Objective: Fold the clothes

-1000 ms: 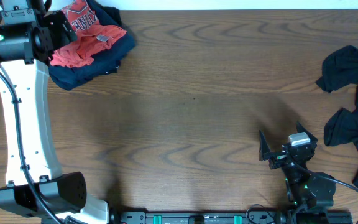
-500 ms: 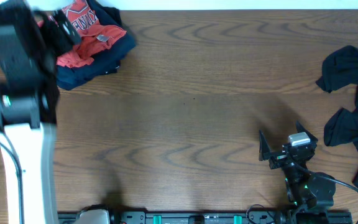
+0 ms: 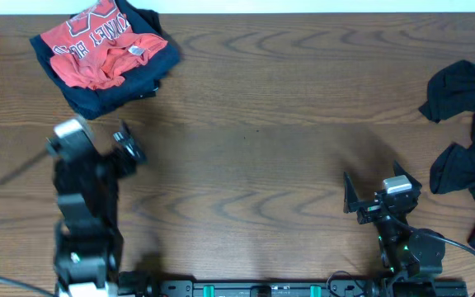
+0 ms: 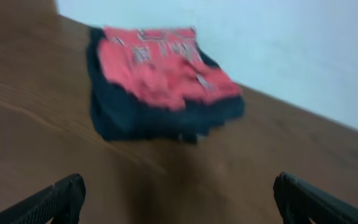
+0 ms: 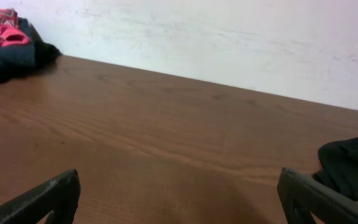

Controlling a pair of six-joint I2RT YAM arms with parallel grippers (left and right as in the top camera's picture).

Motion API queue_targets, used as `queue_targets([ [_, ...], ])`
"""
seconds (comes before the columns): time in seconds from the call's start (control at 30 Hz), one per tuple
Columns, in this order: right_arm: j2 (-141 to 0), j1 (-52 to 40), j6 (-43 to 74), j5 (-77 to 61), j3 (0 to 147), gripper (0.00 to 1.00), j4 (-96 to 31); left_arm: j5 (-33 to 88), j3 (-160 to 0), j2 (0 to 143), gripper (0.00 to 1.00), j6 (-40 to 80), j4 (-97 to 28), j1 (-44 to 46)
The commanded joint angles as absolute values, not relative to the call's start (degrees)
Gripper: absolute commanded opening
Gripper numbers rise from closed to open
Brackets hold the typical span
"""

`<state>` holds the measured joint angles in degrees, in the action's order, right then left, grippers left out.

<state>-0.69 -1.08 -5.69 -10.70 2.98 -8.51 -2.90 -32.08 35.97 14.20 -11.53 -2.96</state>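
A red-orange T-shirt [image 3: 89, 45] with block lettering is lying in the upper left of the overhead view. It is resting on top of a navy T-shirt [image 3: 143, 74], whose edges are showing around it. Both are sitting in a compact stack on the wooden table [image 3: 254, 115], close to its far edge. Black clothes [image 3: 464, 87] are lying crumpled at the right edge of the frame, well apart from the stack.

The left arm [image 3: 85, 206] is showing blurred in the lower left of the overhead view, below the stack and not touching it. The left jaws are standing released and wide, grasping nothing. In the left wrist view their fingertips [image 4: 58, 199] are showing in the bottom corners, with the stack lying beyond them in the upper middle.

The right arm [image 3: 402, 243] is sitting at the lower right of the overhead view. The right jaws are likewise standing released and empty. Their fingertips [image 5: 51, 199] are framing bare table, with black cloth peeking in at the right edge of that view.
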Motion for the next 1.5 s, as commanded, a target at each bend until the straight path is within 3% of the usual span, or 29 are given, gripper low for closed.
queue_targets([
  [0.0, -0.4, -1.4, -6.5, -10.5, 2.5, 0.99, -8.4, -1.7, -24.5, 29.0, 0.98, 11.7, -8.3, -0.5],
  [0.23, -0.4, -1.4, -6.5, -10.5, 2.5, 0.99, -8.4, -2.6, -10.6, 15.3, 0.98, 8.6, -1.8, 0.8],
  [0.77, -0.4, -1.4, -6.5, -10.5, 2.5, 0.99, -8.4, -2.5, -0.2, 0.2, 0.98, 7.3, -4.2, -1.3],
  [1.47, -0.4, -1.4, -6.5, -10.5, 2.5, 0.99, -8.4, -2.5, -0.2, 1.2, 0.98, 7.3, -4.0, -1.3],
])
